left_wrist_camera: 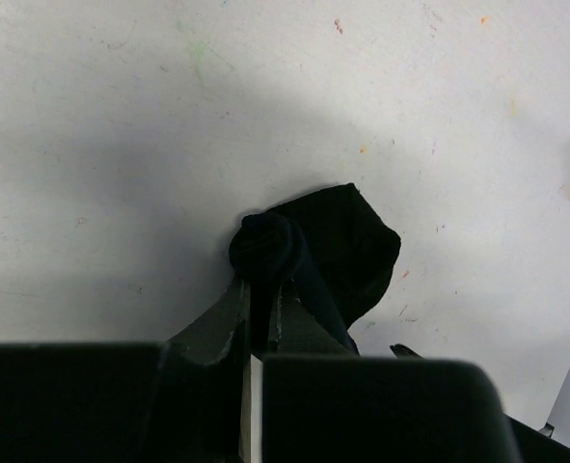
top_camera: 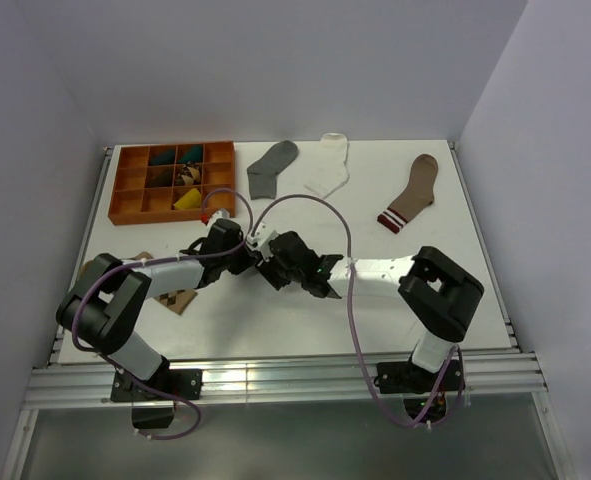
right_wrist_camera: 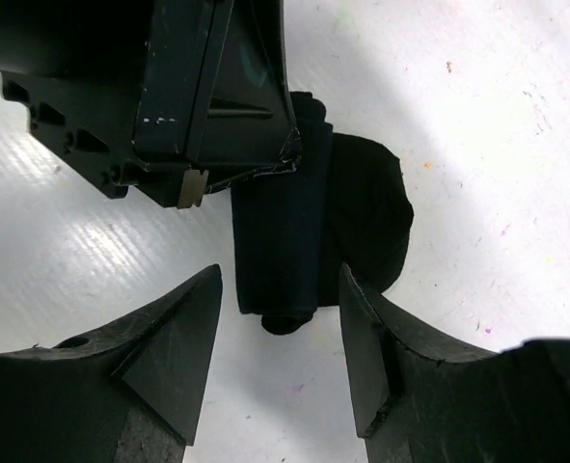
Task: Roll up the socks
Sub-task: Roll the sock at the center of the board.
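The black sock (right_wrist_camera: pixel 309 217) lies partly rolled on the white table, its roll (left_wrist_camera: pixel 265 246) bunched at one end. My left gripper (left_wrist_camera: pixel 262 282) is shut on that roll, and the right wrist view shows it pinching the fabric from above. My right gripper (right_wrist_camera: pixel 280 277) is open, its fingers (right_wrist_camera: pixel 174 352) on either side just short of the roll's end and not touching it. In the top view both grippers, left (top_camera: pixel 260 250) and right (top_camera: pixel 287 268), meet mid-table and cover the black sock. The grey sock (top_camera: pixel 272 167) and white sock (top_camera: pixel 329 165) lie flat at the back.
An orange compartment tray (top_camera: pixel 125 185) sits at the back left. A brown sock with a striped cuff (top_camera: pixel 412 192) lies at the back right. A diamond-patterned sock (top_camera: pixel 180 299) lies under the left arm. Cables loop over both arms.
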